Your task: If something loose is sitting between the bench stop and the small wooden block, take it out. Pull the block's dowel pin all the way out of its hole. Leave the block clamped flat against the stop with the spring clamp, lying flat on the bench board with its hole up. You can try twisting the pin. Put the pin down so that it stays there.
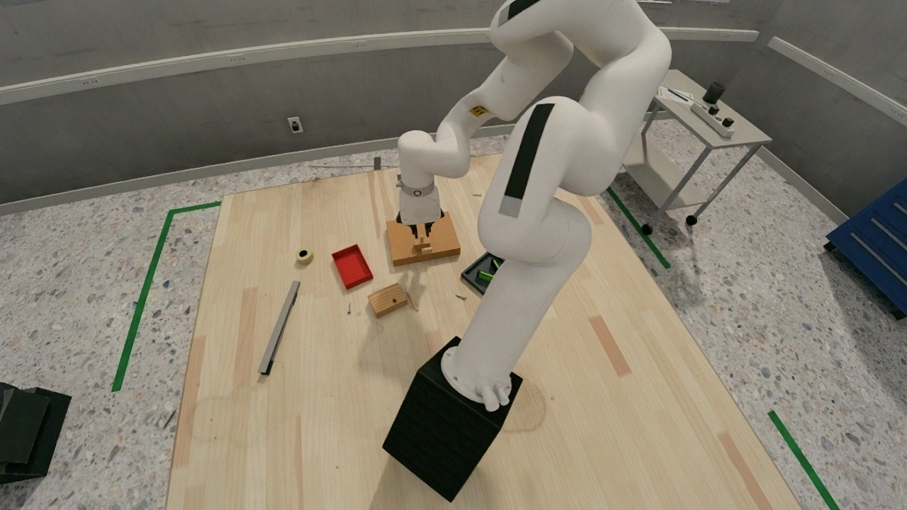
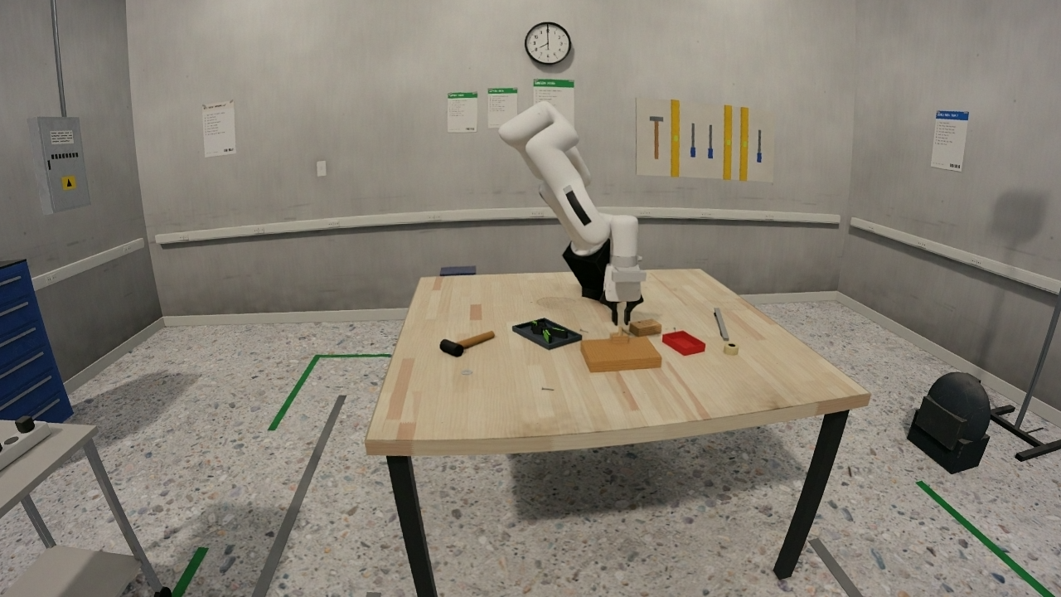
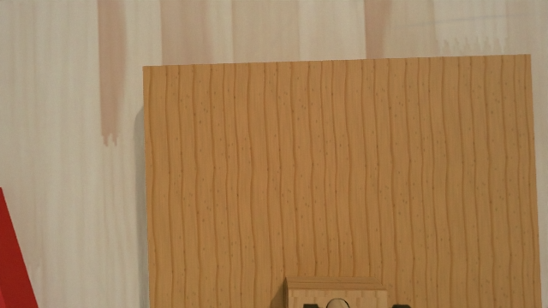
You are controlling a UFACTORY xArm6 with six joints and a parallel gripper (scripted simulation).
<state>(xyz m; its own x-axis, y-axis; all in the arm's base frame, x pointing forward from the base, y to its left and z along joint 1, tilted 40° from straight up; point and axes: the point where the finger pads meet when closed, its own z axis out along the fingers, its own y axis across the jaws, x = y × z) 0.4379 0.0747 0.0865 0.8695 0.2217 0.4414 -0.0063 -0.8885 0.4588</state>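
Observation:
An orange-brown bench board [image 1: 402,250] [image 2: 637,356] [image 3: 300,171] lies on the table. A small wooden block [image 1: 423,247] [image 2: 619,338] [image 3: 317,295] sits at the board's near edge. A pale dowel pin [image 3: 337,304] stands in its top hole. My gripper [image 1: 421,236] [image 2: 622,320] [image 3: 355,306] points straight down over the block. Its fingers are partly open, one on each side of the pin and not touching it. I cannot make out a stop, a clamp or a loose piece.
A second wooden block with a hole [image 1: 387,299] [image 2: 644,327] lies off the board. A red tray [image 1: 351,266] [image 2: 683,342], a black tray [image 1: 483,270] [image 2: 541,336], a hammer [image 2: 466,343], a tape roll [image 1: 304,255] and a metal bar [image 1: 278,326] lie around.

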